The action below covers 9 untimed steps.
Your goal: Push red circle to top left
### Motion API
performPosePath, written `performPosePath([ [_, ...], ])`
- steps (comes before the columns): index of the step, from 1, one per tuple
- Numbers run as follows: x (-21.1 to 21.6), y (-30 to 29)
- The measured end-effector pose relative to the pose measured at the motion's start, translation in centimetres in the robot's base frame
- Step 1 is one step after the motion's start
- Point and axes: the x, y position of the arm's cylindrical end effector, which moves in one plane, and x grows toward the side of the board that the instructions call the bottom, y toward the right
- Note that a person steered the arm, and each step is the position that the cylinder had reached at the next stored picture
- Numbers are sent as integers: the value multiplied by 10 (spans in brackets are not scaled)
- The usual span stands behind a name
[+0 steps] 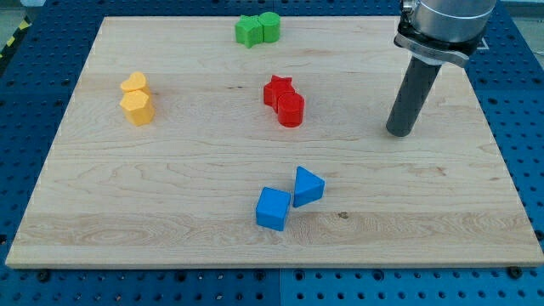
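Yellow pair (136, 98): table's (170, 178) left, two blocks touching.
Green pair (257, 29): top edge, touching.
Red circle (291, 110): table centre, touching red star (278, 89) (star on its upper left).
Blue cube (273, 208), blue triangle (308, 185): bottom centre, touching.
End effector: bare rod, nothing to spread or pinch; my tip (398, 132) well right of red circle.

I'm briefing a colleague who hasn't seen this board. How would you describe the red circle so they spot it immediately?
Start at the wooden board and look a little above its middle, where two red blocks touch. The red circle is the lower-right one, a short round cylinder with a flat top. Its neighbour, the red star, has points; my tip stands well off to the view's right.
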Motion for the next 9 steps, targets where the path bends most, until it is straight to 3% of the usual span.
performPosePath([
  [5,-5,-51],
  [9,-24,-161],
])
